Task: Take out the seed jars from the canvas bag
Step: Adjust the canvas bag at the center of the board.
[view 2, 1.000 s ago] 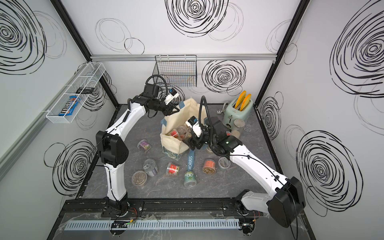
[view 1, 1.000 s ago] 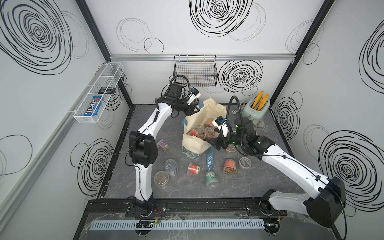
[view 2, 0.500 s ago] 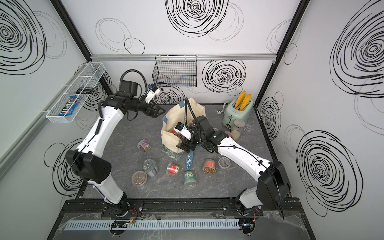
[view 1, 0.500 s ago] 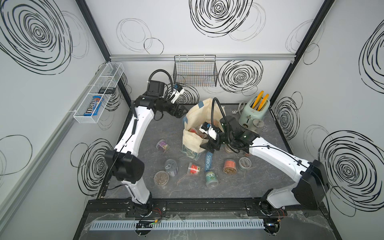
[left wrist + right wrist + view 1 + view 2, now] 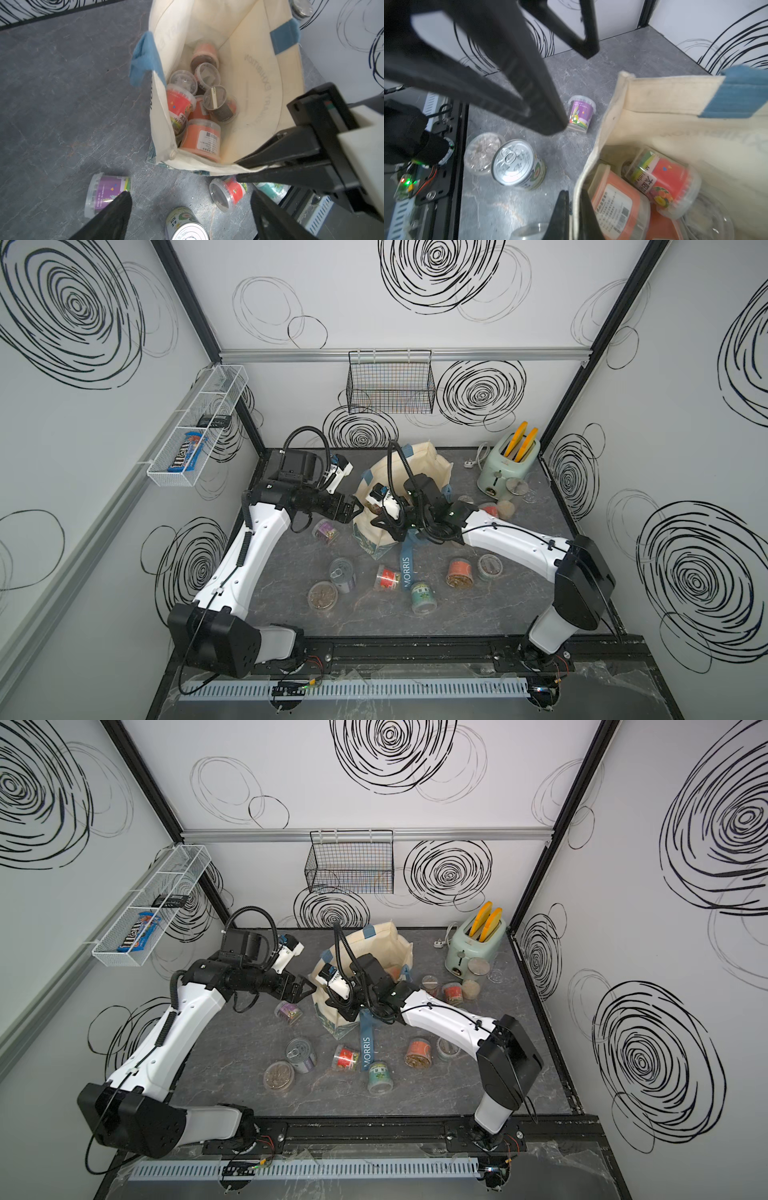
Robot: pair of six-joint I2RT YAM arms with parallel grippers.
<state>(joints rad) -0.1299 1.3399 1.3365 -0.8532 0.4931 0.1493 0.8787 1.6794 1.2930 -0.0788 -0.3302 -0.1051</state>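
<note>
Seed jars [image 5: 202, 135] lie piled inside the canvas bag [image 5: 259, 83], more scattered on the table [image 5: 291, 605] around it. Right gripper [image 5: 574, 209] pinches the bag's rim; left gripper [image 5: 190, 195] hangs wide open beside it.

The canvas bag [image 5: 259, 87] is matt woven cloth. The seed jars [image 5: 202, 139] are clear, glossy plastic. The can [image 5: 512, 160] has a shiny metal lid. The table [image 5: 62, 104] looks matt, stone-like.

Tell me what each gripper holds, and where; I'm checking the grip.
The right gripper is shut on the canvas bag, pinching its top rim, one finger inside, one outside. The left gripper is open and holds nothing.
</note>
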